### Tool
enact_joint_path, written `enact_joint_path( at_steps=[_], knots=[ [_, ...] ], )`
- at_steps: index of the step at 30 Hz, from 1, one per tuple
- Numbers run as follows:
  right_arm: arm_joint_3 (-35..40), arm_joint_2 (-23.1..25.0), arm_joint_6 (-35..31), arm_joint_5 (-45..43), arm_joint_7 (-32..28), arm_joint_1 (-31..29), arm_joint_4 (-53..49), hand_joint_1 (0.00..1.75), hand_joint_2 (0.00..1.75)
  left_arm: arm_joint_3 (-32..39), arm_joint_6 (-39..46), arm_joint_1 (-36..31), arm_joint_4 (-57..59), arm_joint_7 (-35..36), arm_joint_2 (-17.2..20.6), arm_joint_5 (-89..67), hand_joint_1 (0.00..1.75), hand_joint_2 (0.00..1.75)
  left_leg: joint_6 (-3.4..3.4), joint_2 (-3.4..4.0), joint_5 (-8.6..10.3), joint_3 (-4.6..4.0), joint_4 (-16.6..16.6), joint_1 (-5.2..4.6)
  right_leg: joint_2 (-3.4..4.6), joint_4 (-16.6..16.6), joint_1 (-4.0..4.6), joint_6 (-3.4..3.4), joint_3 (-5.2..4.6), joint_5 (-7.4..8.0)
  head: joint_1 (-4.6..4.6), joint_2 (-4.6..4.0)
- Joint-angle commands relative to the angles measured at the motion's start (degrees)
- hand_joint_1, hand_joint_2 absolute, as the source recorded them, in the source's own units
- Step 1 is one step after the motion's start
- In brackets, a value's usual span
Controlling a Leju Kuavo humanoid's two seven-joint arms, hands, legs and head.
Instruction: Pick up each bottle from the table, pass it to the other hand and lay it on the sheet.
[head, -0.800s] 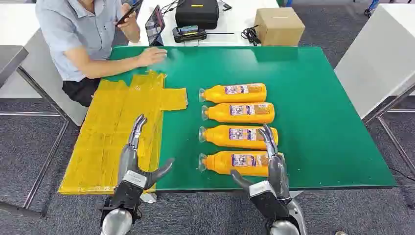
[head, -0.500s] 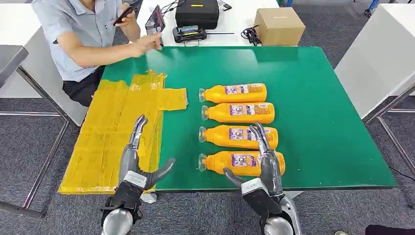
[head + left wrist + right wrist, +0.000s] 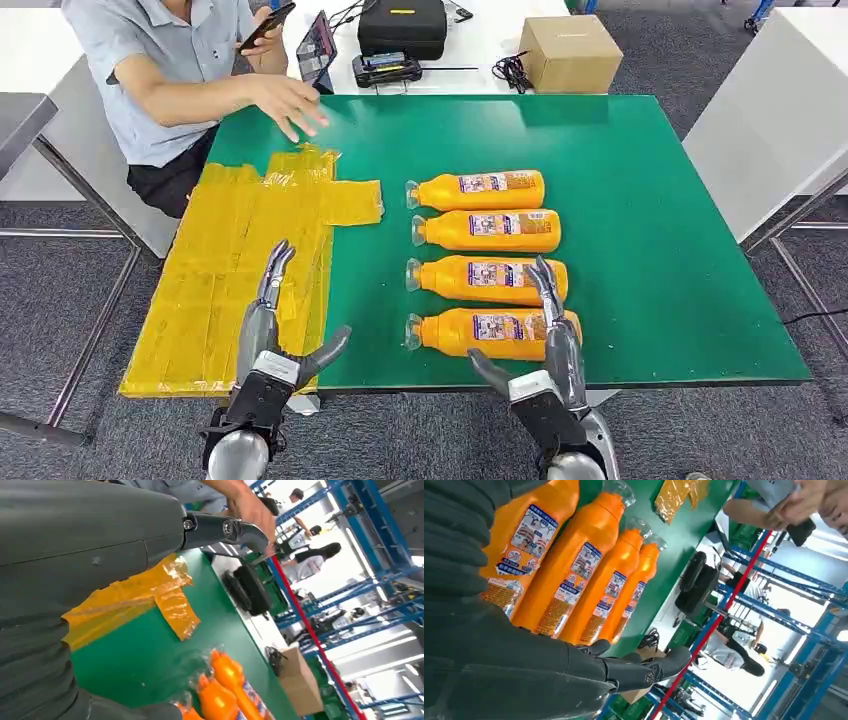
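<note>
Green tabletop [image 3: 640, 250] carries four smooth, rigid-looking orange plastic bottles [image 3: 487, 333], likely slippery; grip mid-body, right robot hand [image 3: 553, 350] spread empty above nearest.

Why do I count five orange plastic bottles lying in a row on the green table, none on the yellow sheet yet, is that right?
Not quite: the head view shows four orange plastic bottles, not five, lying on the green table. None is on the yellow sheet yet.
</note>
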Motion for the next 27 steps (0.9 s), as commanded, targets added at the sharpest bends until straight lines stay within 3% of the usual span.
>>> enact_joint_path(
  at_steps=[1,5,10,14,18,27],
  knots=[
    [0.03,1.27,0.12,1.43,0.23,1.66,0.77,0.00,1.75,4.15,-1.89,4.47,-5.55,1.17,0.31,0.09,0.00,1.75,-0.11,0.18,-0.15,0.25,-0.02,0.06,0.15,-0.03,0.07,-0.14,0.21,-0.09,0.02,0.00],
    [0.04,1.24,0.08,1.46,0.24,1.46,1.02,0.00,1.75,4.22,-1.86,4.21,-5.29,1.16,0.31,0.09,0.00,1.75,-0.08,0.03,-0.06,0.10,-0.01,0.06,0.01,-0.03,0.07,-0.10,0.09,-0.05,0.02,0.00],
    [4.01,1.86,-0.79,3.38,0.87,-0.43,3.52,0.00,1.75,8.04,-3.16,6.31,-7.88,0.77,0.31,0.31,0.00,1.75,-0.25,0.17,-0.31,0.56,0.07,0.18,0.09,0.02,0.20,-0.32,0.54,-0.25,0.02,0.00],
    [5.96,1.00,-4.37,2.96,2.17,-1.60,6.30,0.00,1.75,10.97,-5.47,5.61,-5.87,-0.81,0.31,-0.10,0.00,1.75,-0.12,0.35,-0.09,0.22,-0.09,0.07,0.29,-0.06,0.07,-0.14,0.15,0.01,0.02,0.00],
    [2.88,0.20,-4.95,0.38,1.25,-1.72,8.32,0.00,1.75,9.62,-4.92,4.53,-3.21,-1.48,0.31,-0.96,0.00,1.75,-0.11,0.00,-0.06,0.33,-0.12,0.10,-0.01,-0.13,0.10,-0.15,0.35,-0.06,0.00,0.00],
    [0.79,0.30,-3.78,0.99,1.93,1.04,2.47,0.00,1.75,5.48,-4.76,1.53,0.52,-0.37,0.31,-1.62,0.00,1.75,-0.12,-0.24,-0.08,0.27,-0.02,0.08,-0.25,-0.04,0.09,-0.17,0.35,-0.15,0.04,0.00]
  ],
)
